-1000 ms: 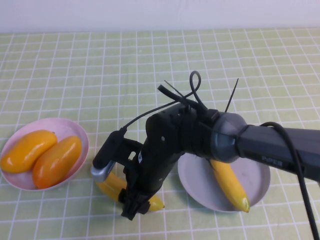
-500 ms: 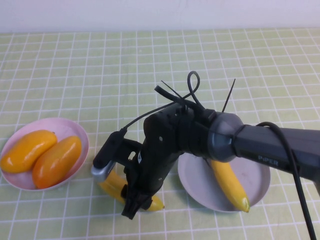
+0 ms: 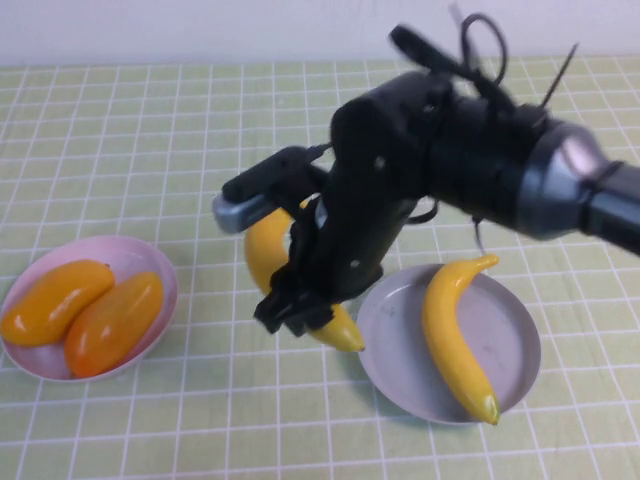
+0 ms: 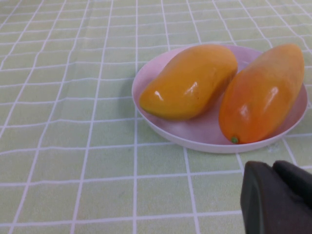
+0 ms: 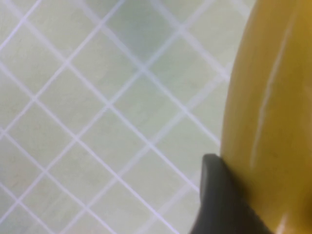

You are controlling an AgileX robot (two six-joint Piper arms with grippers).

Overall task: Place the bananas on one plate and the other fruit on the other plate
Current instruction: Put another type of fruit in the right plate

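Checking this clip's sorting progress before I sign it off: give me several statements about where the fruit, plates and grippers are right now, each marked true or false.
1. Both mangoes lie on the pink plate. True.
2. Both bananas already rest on the grey-blue plate. False: only one banana lies there; the second banana is held in the air beside the plate's left rim.
3. The right gripper is shut on the second banana. True.
4. The left gripper grips a mango. False: it holds nothing and sits beside the pink plate; whether it is open is unclear.
5. The banana on the grey-blue plate touches the held banana. False: they are apart.
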